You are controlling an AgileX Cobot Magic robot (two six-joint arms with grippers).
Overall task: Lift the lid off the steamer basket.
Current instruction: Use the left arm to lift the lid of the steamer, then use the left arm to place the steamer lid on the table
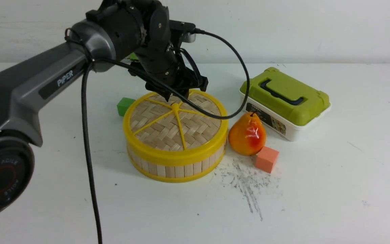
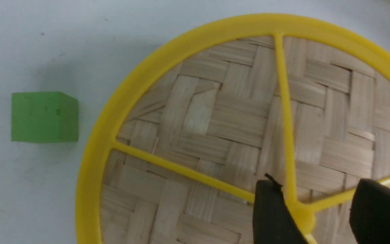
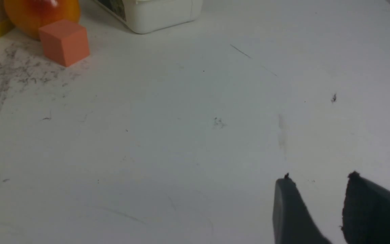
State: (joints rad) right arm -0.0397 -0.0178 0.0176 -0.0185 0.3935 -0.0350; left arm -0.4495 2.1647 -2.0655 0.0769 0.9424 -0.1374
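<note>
The lid (image 1: pixel 168 130), woven tan bamboo with a yellow rim and spokes, lies on the steamer basket (image 1: pixel 174 169) at the table's middle. My left gripper (image 1: pixel 176 96) hangs just over the lid's central knob (image 1: pixel 175 107), fingers pointing down. In the left wrist view the left gripper (image 2: pixel 315 184) is open, one finger on each side of the knob (image 2: pixel 303 217), and nothing is clamped. In the right wrist view my right gripper (image 3: pixel 319 179) is open over bare table, holding nothing. The front view does not show it.
A green cube (image 1: pixel 125 105) sits left of the basket. A pear (image 1: pixel 247 135) and an orange cube (image 1: pixel 266 159) stand to its right. Behind them is a white box with a green lid (image 1: pixel 284 101). The left arm's cable (image 1: pixel 215 117) droops across the lid.
</note>
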